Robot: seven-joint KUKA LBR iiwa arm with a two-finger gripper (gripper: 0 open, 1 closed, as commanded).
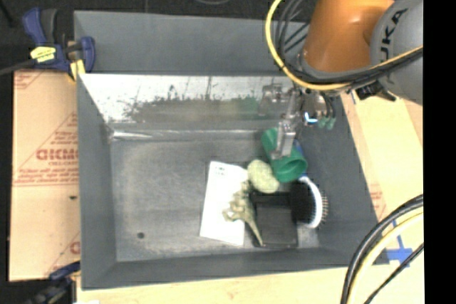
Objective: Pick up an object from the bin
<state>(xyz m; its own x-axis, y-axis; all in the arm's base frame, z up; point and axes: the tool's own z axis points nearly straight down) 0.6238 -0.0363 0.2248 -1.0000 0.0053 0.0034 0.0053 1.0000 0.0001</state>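
Note:
My gripper (286, 142) hangs at the right side of the bin, near the back wall. It is low over a green cup-like thing (287, 167) and hides part of it. Just left of the green thing lies a pale yellow-green rounded lump (263, 176). In front of it lies a brush with black bristles and a white rim (308, 203).
A black flat box (275, 223) lies beside the brush, a beige toy figure (240, 209) leans on its left edge, and a white card (221, 201) sits under them. The orange wrist cover and looped cables hang above the bin's back right corner.

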